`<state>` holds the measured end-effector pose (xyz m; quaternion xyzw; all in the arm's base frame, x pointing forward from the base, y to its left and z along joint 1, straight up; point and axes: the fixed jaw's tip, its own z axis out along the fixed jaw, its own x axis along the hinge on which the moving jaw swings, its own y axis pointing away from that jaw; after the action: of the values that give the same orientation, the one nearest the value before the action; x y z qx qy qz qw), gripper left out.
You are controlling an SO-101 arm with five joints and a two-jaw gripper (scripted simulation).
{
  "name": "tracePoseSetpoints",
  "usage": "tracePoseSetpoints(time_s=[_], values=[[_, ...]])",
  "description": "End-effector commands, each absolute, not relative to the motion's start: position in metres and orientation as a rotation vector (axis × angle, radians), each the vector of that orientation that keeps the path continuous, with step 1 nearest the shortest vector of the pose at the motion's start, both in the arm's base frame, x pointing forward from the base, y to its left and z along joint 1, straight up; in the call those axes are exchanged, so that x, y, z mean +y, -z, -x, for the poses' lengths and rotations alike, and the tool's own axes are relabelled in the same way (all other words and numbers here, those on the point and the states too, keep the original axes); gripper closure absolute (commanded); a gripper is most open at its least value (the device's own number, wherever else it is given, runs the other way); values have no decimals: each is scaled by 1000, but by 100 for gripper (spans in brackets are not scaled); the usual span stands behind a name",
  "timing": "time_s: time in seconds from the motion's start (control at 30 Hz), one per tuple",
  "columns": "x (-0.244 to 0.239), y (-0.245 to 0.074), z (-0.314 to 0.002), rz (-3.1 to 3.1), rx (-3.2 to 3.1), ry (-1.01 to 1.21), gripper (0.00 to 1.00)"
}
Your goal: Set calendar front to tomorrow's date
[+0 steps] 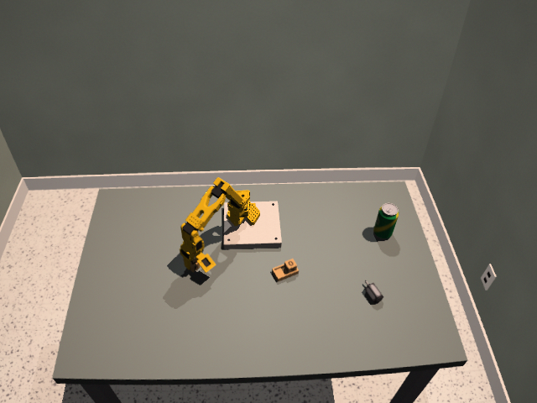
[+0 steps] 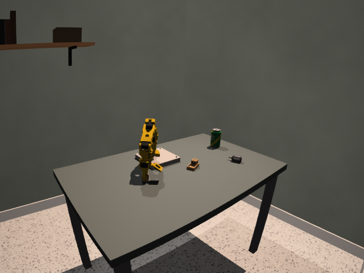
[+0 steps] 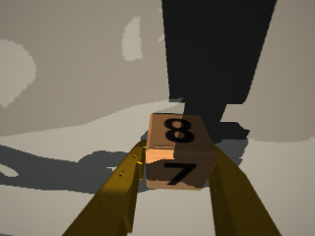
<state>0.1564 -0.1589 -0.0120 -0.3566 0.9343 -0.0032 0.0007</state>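
Note:
In the wrist view a wooden digit cube (image 3: 178, 149) sits between my two yellow fingers, with an 8 on its top face and a 7 on the face toward the camera. My gripper (image 3: 174, 184) is shut on this cube, low over the table to the left of the calendar. In the top view the gripper (image 1: 195, 274) points down at the table, and the cube is hidden by the fingers. The wooden calendar tray (image 1: 284, 269) stands to the right with one cube (image 1: 289, 264) in it that shows a 0; it also shows in the exterior view (image 2: 193, 164).
The white base plate (image 1: 252, 225) lies behind the arm. A green can (image 1: 385, 222) stands at the far right. A small dark object (image 1: 372, 292) lies at the right, nearer the front. A wall shelf (image 2: 44, 44) hangs at the upper left.

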Motion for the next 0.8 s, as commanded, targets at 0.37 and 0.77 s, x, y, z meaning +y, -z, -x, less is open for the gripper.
tracePoseSetpoints(time_s=[0.37, 0.77], values=[[-159, 14, -154, 1118, 2940, -15, 98], [-159, 13, -154, 1118, 2940, -15, 100]])
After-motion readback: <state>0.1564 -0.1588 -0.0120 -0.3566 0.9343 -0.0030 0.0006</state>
